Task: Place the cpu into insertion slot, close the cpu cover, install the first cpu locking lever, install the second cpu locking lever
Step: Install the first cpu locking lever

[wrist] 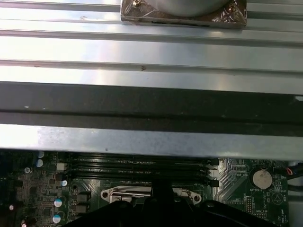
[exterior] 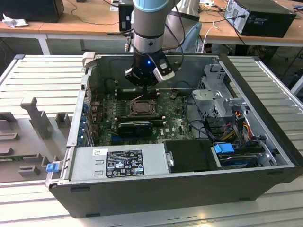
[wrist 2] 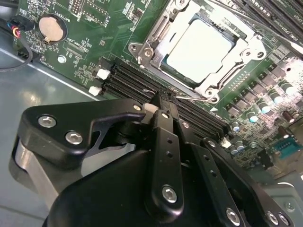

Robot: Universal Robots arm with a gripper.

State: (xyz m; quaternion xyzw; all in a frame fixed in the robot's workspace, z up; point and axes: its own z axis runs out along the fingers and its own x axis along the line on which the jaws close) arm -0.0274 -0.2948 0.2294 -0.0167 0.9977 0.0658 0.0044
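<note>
**Gripper poised above the loaded CPU socket**

In the second wrist view, the gripper [wrist 2: 163, 101] has its fingers [wrist 2: 165, 123] pressed together, holding nothing visible, tips just beside a thin wire locking lever [wrist 2: 189, 97] at the socket's 6 o'clock edge. One cpu [wrist 2: 199, 45] lies in one insertion slot [wrist 2: 142, 49], with one cpu cover [wrist 2: 210, 87] framing its silver face. In the exterior view, the gripper [exterior: 147, 78] hangs at 12 o'clock of the socket, inside the computer case [exterior: 189, 182]. Probable risk: the narrow tips could slip off the springy lever and strike the memory slots [wrist 2: 132, 80], four counted, or the motherboard [wrist 2: 71, 28].
</note>
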